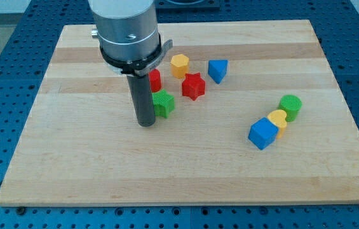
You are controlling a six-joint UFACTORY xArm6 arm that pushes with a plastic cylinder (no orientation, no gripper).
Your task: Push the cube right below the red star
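Note:
The red star (193,86) lies near the board's middle, toward the view's top. The blue cube (262,133) sits well to its lower right, touching a yellow block (278,121) that touches a green cylinder (290,107). My tip (146,123) rests on the board at the view's left of the star, right against the left side of a green block (163,103). The tip is far left of the blue cube.
A red block (155,80) is partly hidden behind the rod. A yellow hexagon block (179,65) and a blue block (217,70) lie above the red star. The wooden board (71,159) ends in edges on all sides, with blue pegboard around it.

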